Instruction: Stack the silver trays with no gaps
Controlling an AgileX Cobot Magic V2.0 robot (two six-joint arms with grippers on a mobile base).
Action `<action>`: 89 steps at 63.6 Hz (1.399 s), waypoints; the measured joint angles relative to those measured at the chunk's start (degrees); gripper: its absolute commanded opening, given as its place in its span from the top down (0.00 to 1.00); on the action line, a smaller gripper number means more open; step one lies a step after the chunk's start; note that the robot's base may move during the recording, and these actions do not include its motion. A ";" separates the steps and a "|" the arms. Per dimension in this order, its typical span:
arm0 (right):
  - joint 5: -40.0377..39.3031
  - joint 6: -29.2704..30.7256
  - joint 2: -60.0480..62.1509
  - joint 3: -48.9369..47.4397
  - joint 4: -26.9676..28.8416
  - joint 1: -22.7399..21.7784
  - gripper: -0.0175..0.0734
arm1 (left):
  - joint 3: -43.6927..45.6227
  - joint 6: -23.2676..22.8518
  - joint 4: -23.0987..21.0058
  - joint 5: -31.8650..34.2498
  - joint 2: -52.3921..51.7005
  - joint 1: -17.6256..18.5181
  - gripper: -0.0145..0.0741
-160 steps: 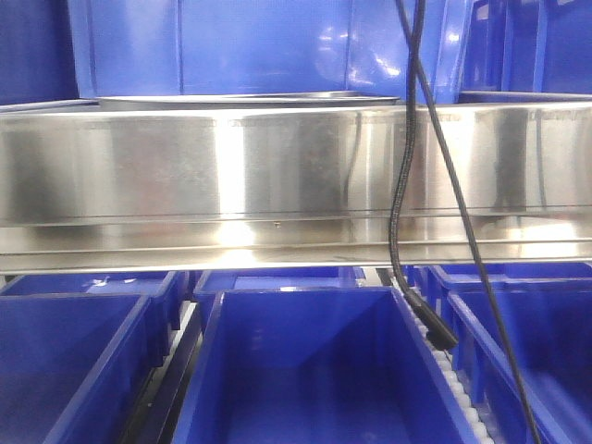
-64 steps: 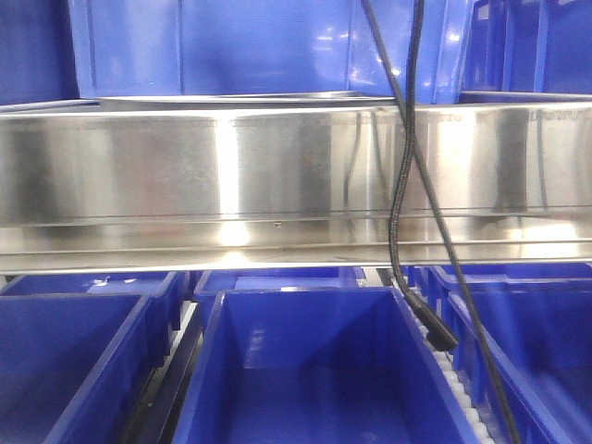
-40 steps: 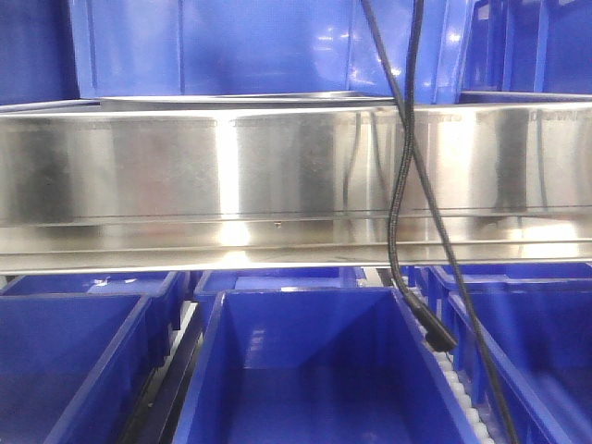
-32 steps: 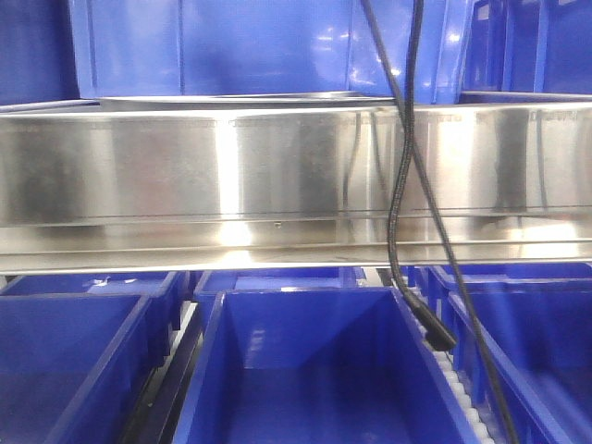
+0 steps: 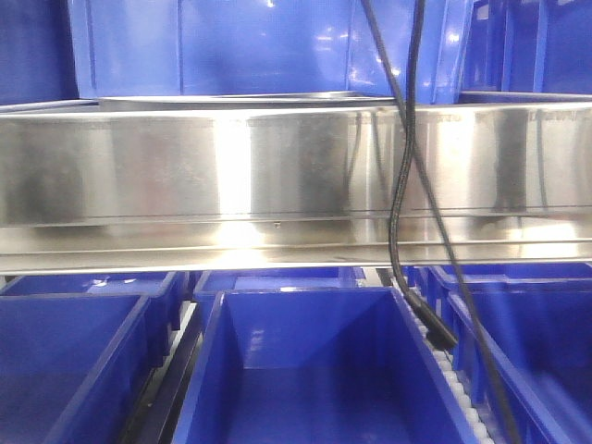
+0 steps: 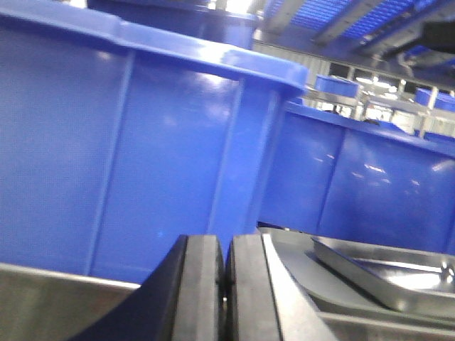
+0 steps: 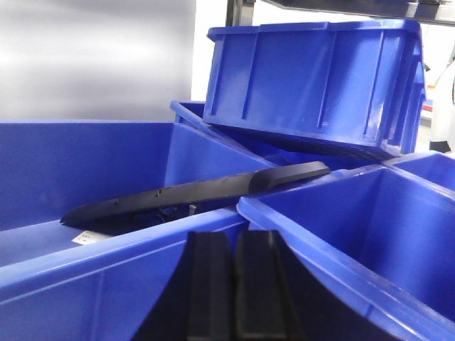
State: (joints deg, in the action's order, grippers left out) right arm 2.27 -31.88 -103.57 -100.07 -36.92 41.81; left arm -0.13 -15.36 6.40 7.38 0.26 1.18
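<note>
In the left wrist view a shiny silver tray (image 6: 387,275) lies at the lower right, tilted, its rim resting over another flat steel surface (image 6: 302,264) that may be a second tray. My left gripper (image 6: 225,284) is shut and empty, just left of these trays and apart from them. In the front view only a thin steel rim (image 5: 250,97) shows above the rail; I cannot tell whether it is a tray. My right gripper (image 7: 233,284) is shut and empty, low between two blue bins, with no tray in its view.
A long brushed-steel rail (image 5: 185,176) crosses the front view, with deep blue bins (image 5: 305,370) below and behind it. Two black cables (image 5: 400,185) hang at centre right. A blue bin wall (image 6: 128,156) stands close before the left gripper. A black flat part (image 7: 192,192) lies across bins.
The thin black cable swung left about 2 seconds ago and now hangs crossed with the thicker one. The rail's reflection has brightened slightly. Nothing else moved.
</note>
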 measured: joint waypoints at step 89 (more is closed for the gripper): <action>0.00 0.00 0.00 0.00 0.00 0.00 0.89 | 0.00 14.96 -3.16 -2.45 0.00 1.03 0.83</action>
State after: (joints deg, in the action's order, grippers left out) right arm 2.27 -31.88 -103.57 -100.07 -36.92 41.81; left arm -0.13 -0.40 3.24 4.93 0.26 2.22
